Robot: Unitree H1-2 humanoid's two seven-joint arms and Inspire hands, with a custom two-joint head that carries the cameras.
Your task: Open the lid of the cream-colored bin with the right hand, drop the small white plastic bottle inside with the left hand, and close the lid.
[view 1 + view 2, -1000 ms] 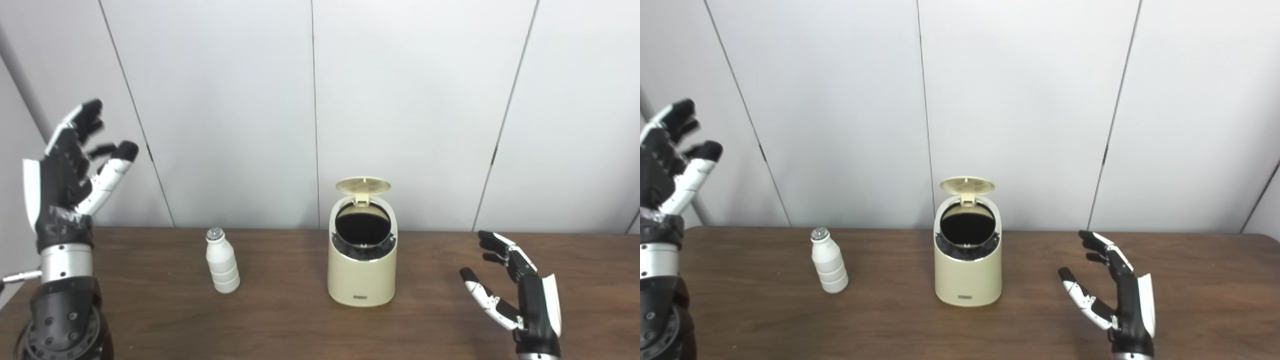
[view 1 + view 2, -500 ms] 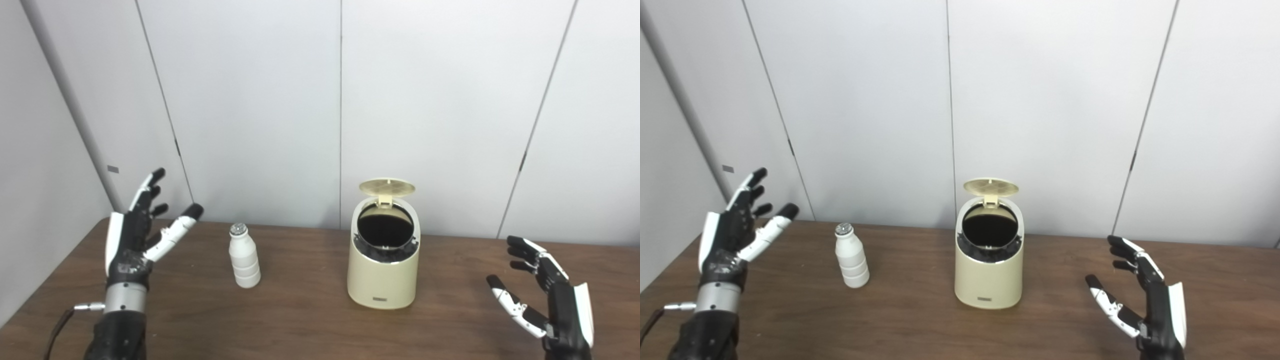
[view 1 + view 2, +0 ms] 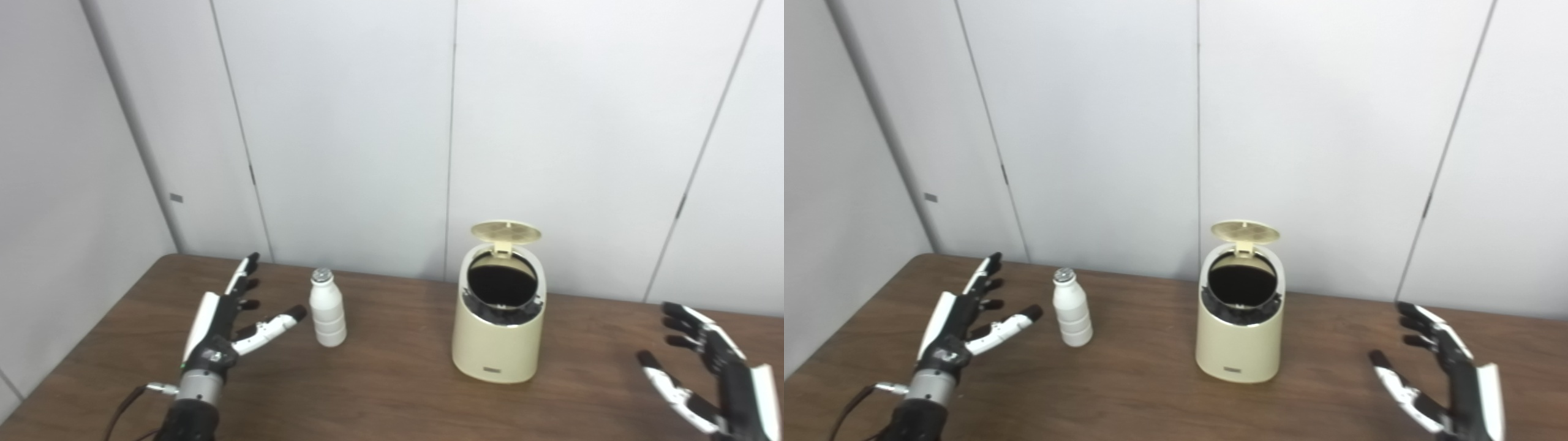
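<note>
A: Since a second ago the left robot hand is coming down from high by the wall to just above the surface, and it is now sitting just left of the small white plastic bottle. The view itself is also swinging left, so the shift of everything across the picture is the camera's doing.

B: Is the bottle moving at all?

A: No, it is standing where it was, upright, its long axis vertical and its silver cap pointing up, left of the cream-colored bin and well apart from it.

B: And that hand, is it touching the bottle?

A: Not touching. Its fingers are spreading wide, the thumb reaching right toward the bottle with a small gap remaining, and it is holding nothing.

B: The bin?

A: Its lid is standing raised at the far side, as before, leaving the dark round mouth showing.

B: And the other side?

A: The right robot hand is hovering near the right edge, fingers spread, empty, well right of the bin.
</note>
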